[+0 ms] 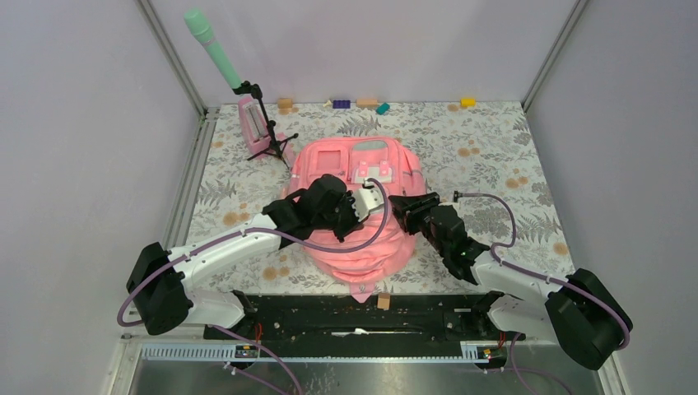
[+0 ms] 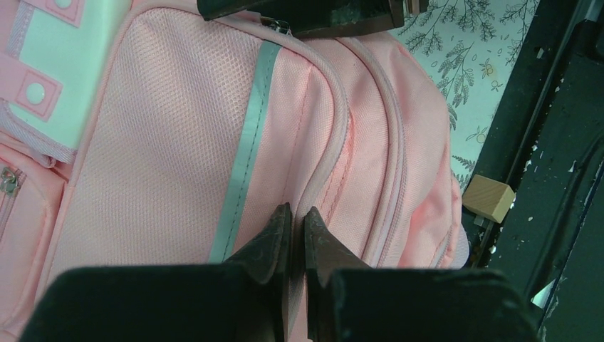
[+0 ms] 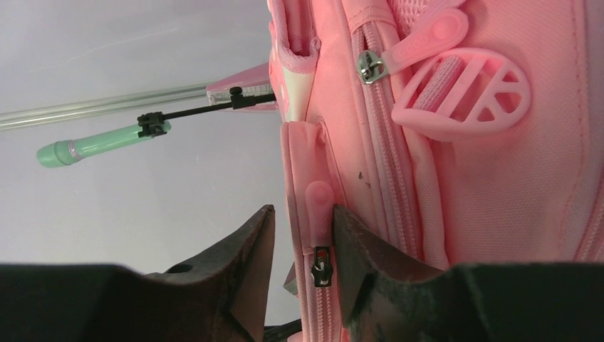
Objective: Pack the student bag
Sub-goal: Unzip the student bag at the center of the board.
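As far as the views allow it to be judged, packing is at an early stage. The student bag (image 1: 355, 257) is laid flat at the middle of the bench (image 1: 494, 140), front pockets upward, and every zip that can be seen is closed. Nothing is observed inside it.

The left hand (image 2: 297, 217) is clenched on a piped seam of the bag, near the grey strip (image 2: 246, 142). The right hand (image 3: 303, 210) is parted, its fingers set either side of a pink zip pull (image 3: 318, 194) close to the slider (image 3: 322, 269). A firm grip is not confirmed.

A metronome (image 1: 249, 122), a microphone (image 1: 210, 45) and small blocks (image 1: 366, 103) are noted towards the far edge. Opening and filling are judged outstanding.
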Motion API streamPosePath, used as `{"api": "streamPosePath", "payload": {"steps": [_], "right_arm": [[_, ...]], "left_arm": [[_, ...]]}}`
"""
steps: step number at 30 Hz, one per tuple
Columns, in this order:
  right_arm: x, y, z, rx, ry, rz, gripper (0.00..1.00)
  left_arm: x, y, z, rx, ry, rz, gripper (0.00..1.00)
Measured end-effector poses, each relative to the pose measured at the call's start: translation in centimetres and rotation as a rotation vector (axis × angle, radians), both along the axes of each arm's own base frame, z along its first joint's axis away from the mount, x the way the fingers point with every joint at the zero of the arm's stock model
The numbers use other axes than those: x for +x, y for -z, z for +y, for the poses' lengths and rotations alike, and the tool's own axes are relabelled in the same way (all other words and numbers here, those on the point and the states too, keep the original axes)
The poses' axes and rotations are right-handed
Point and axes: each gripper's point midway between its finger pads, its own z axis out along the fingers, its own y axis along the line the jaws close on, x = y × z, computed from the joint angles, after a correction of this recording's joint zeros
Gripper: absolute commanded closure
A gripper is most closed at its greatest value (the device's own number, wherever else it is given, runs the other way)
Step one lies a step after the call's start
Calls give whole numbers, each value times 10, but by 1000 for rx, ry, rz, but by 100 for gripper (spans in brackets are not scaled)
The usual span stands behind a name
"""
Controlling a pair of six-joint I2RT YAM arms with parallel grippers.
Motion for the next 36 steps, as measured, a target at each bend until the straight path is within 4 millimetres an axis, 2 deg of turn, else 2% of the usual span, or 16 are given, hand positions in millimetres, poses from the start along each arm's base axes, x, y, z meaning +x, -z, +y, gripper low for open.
{"api": "streamPosePath", "payload": {"steps": [3, 8, 12, 18, 32, 36], "right_arm": [[1, 1, -3, -10, 20, -1, 63], [6, 0, -10, -20, 70, -17, 62], [9, 1, -17, -32, 110, -25, 68], [12, 6, -16, -42, 113, -22, 71], [9, 4, -16, -75, 87, -56, 69], [6, 2, -18, -93, 80, -66, 65]], "left_arm": [[0, -1, -1, -3, 0, -2, 100], [1, 0, -1, -3, 0, -2, 100], [1, 0, -1, -3, 0, -2, 100], [1, 0, -1, -3, 0, -2, 100], [1, 4, -1, 7, -1, 6, 100], [1, 4, -1, 7, -1, 6, 100]]}}
